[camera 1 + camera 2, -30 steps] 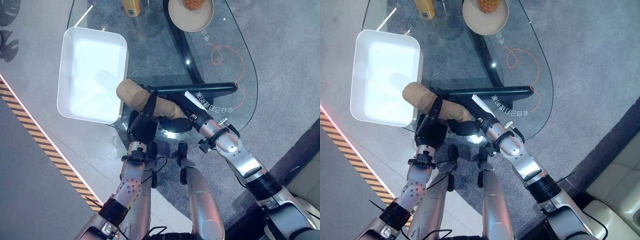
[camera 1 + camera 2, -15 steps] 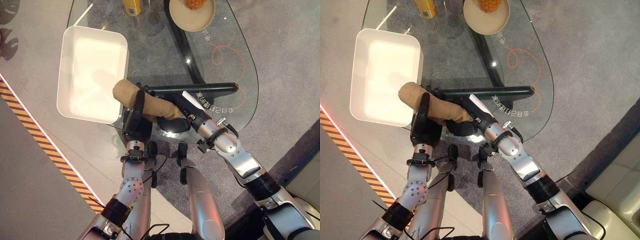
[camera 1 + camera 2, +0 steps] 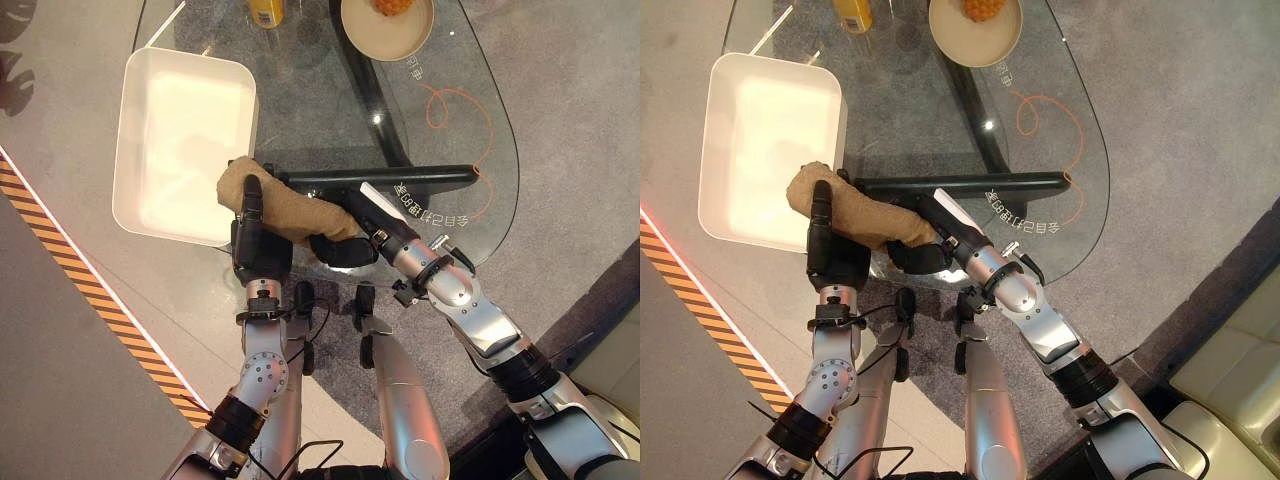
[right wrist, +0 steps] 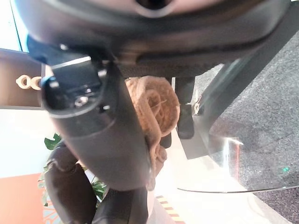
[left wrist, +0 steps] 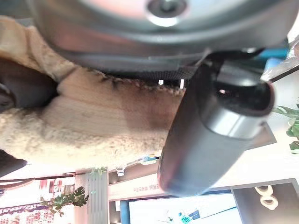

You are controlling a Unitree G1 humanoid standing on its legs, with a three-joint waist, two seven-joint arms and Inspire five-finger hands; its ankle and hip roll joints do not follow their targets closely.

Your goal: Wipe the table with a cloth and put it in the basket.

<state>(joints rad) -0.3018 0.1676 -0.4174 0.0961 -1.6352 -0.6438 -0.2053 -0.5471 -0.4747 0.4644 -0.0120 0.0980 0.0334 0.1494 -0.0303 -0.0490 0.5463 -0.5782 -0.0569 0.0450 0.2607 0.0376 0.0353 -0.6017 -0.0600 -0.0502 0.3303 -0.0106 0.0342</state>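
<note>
at the near edge of the glass surface, beside the white basket, the left hand and right hand both clasp a rolled tan cloth, likely soft and light, best gripped mid-roll.

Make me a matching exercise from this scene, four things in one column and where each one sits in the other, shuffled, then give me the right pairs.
Things:
1. cloth
2. basket
3. bowl
4. orange line

Places:
A. at the table's far edge, with something orange in it
B. printed in a loop on the glass table
C. rolled up, held between the left hand and the right hand at the table's near edge
D. white and open, on the table's left end

Pairs: 1-C, 2-D, 3-A, 4-B
</note>
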